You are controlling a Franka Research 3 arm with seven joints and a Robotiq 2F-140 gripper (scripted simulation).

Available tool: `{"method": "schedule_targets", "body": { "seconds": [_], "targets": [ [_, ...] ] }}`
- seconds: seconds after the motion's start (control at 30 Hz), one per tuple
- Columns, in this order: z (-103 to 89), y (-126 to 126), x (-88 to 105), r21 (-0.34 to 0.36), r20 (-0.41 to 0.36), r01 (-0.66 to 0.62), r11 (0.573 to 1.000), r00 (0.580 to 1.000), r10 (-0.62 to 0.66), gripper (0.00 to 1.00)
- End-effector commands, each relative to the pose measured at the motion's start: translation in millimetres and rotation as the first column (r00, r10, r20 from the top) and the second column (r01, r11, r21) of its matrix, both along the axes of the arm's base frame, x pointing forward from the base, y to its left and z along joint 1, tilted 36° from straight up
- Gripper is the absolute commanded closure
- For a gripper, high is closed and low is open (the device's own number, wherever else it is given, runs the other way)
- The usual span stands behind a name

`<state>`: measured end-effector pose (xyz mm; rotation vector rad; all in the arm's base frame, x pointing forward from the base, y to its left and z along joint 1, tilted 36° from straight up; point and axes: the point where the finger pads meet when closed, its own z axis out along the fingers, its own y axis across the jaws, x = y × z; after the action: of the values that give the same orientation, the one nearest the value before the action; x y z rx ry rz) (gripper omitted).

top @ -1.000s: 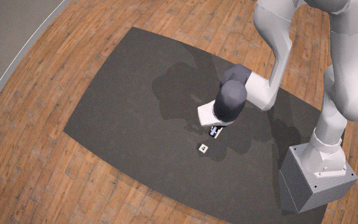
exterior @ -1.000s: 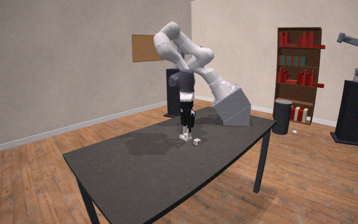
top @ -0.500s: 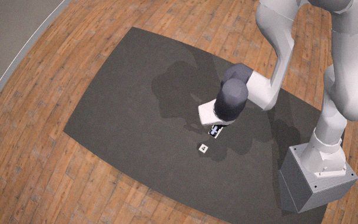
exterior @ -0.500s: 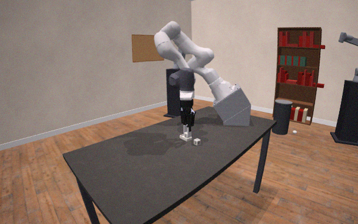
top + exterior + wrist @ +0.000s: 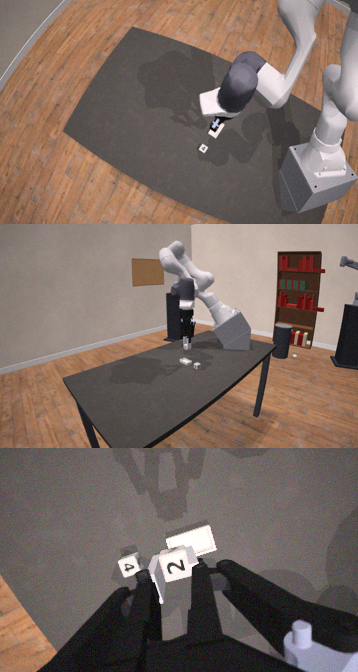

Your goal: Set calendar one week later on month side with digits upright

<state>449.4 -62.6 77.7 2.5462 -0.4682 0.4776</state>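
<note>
My gripper (image 5: pixel 187 344) (image 5: pixel 175 561) is shut on a white cube (image 5: pixel 177 566) and holds it above the table. A black 2, turned sideways, shows on the cube's face in the wrist view. The white tray (image 5: pixel 214 134) (image 5: pixel 184 363) (image 5: pixel 200 539) lies flat on the table below the held cube, with no cube in it. The other white cube (image 5: pixel 203 148) (image 5: pixel 196 366) (image 5: pixel 128 566) stands on the table beside the tray, apart from it. A black 4 shows on its top. The month names and the held cube's other digits cannot be read.
The dark table (image 5: pixel 132 127) (image 5: pixel 153 401) carries these things. The robot's grey base block (image 5: pixel 321 180) (image 5: pixel 232 331) stands at one end of the table. Shadows of the arm fall around the tray.
</note>
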Motion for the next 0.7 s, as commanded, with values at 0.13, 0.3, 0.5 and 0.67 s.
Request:
{"method": "schedule_targets", "body": {
  "seconds": [0.13,0.3,0.5,0.67],
  "targets": [
    [6.5,-0.2,-7.7,-0.020,-0.052,-0.026,0.999,0.998,0.025,0.84],
    [7.2,-1.6,-8.0,-0.021,-0.052,-0.026,0.999,0.998,0.025,0.84],
    [37.7,-69.3,-30.2,-0.025,-0.054,-0.024,0.999,0.998,0.023,0.84],
    [54.0,-106.0,-51.1,-0.020,-0.052,-0.026,0.999,0.998,0.025,0.84]
  ]
}}
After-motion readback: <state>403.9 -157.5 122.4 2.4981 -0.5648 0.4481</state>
